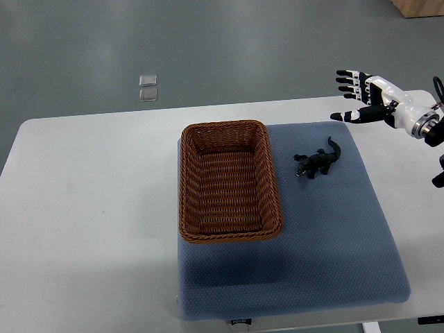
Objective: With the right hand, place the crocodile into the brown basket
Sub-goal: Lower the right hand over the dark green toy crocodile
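A small dark green toy crocodile (pixel 318 159) lies on the blue mat (pixel 326 229), just right of the brown wicker basket (pixel 189 180). The basket holds nothing. My right hand (pixel 355 95) comes in from the right edge and hovers above the mat's far right corner, up and to the right of the crocodile and well apart from it. Its fingers are spread, pointing left, and hold nothing. The left arm does not show.
The mat and basket rest on a white table (pixel 83 208). Two small clear squares (pixel 148 87) lie on the grey floor beyond the table's far edge. A wooden corner (pixel 420 7) shows at the top right.
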Motion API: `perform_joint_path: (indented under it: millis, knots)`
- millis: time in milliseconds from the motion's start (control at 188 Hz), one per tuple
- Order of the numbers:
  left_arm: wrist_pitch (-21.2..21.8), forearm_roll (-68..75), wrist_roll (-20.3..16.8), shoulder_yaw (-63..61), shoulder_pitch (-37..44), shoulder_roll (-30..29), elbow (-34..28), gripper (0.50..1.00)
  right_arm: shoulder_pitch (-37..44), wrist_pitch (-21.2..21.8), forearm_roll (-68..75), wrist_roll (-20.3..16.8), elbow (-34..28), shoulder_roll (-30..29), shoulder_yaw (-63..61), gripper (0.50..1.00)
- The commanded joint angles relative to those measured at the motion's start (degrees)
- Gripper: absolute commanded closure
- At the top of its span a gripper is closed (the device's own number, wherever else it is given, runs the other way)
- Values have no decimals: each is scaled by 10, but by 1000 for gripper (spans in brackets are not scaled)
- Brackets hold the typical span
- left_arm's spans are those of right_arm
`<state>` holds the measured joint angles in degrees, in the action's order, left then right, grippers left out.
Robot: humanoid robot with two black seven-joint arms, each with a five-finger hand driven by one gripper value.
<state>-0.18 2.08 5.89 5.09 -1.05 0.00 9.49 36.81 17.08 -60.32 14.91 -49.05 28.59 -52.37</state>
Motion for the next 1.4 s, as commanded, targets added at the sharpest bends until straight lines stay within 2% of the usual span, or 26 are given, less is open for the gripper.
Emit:
perform_joint_path:
  millis: [0, 340, 1031, 1190, 1397]
  knots:
    - [0, -1, 0, 0, 0, 0, 0, 500, 7, -1, -46, 3, -19, 10, 25, 570]
    - [0, 0, 0, 0, 0, 0, 0, 500, 30, -11, -198, 13, -43, 15, 104, 572]
    - [0, 0, 0, 0, 0, 0, 0, 500, 77, -111, -345, 21, -30, 23, 257, 583]
    - [0, -1, 0, 0, 0, 0, 0, 500, 83, -126, -366, 21, -18, 28, 277, 599]
    - [0, 0, 0, 0, 0, 0, 0, 500, 91, -141, -386, 21, -13, 30, 294, 644]
